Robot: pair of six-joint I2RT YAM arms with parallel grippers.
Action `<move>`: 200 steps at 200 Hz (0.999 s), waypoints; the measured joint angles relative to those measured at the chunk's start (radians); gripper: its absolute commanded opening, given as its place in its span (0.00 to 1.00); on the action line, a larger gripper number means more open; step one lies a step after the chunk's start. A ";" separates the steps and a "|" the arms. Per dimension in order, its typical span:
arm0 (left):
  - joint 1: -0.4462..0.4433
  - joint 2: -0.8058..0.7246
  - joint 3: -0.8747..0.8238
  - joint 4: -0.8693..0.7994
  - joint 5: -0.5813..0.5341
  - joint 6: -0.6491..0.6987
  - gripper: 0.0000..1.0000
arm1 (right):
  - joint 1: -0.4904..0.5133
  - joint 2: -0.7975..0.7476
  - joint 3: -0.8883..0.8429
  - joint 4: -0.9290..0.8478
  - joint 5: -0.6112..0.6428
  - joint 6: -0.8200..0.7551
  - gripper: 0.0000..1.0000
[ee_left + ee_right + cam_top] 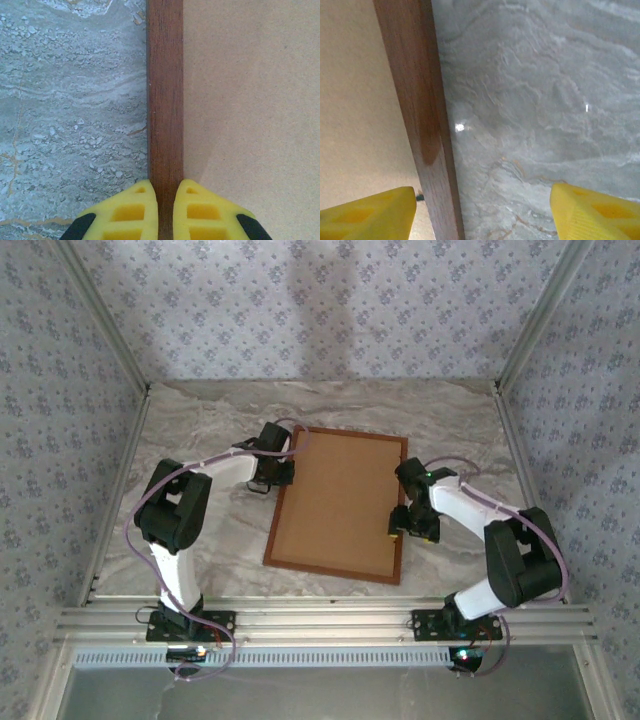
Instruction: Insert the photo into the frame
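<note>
one frame (165, 90) | long axis near-to-far, far end skewed right | left tool (165, 197) together | right tool (483, 192) apart

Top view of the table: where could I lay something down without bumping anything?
Bare marble runs along the table between the frame's far bar and the back wall. A thinner strip lies between its near bar and the metal rail. Crowded: both long sides, where the left end effector and right end effector sit.

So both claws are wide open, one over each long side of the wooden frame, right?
Not quite. The left gripper is shut, gripping one long side of the frame, as the left wrist view shows. The right gripper is open, over the other long side.
</note>
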 measured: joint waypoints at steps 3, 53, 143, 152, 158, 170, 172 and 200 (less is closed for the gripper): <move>0.000 0.000 0.000 0.000 0.000 0.000 0.05 | 0.001 -0.003 -0.002 -0.002 0.000 0.002 0.72; 0.000 -0.002 -0.004 0.007 0.000 0.000 0.05 | 0.008 -0.011 -0.028 0.007 -0.022 0.020 0.72; 0.000 -0.005 -0.010 0.014 0.000 0.000 0.05 | 0.019 0.024 -0.047 0.045 -0.044 0.033 0.72; 0.000 -0.005 -0.010 0.014 0.000 0.000 0.05 | 0.019 0.025 -0.047 0.045 -0.045 0.032 0.72; 0.000 -0.005 -0.010 0.014 0.000 0.000 0.05 | 0.019 0.026 -0.047 0.045 -0.046 0.033 0.72; 0.000 -0.005 -0.010 0.014 0.000 0.000 0.05 | 0.018 0.029 -0.047 0.050 -0.053 0.033 0.72; 0.000 -0.005 -0.010 0.014 0.000 0.000 0.05 | 0.018 0.031 -0.047 0.051 -0.054 0.032 0.72; 0.000 -0.006 -0.011 0.015 0.000 0.000 0.05 | 0.011 0.048 -0.045 0.064 -0.082 0.032 0.72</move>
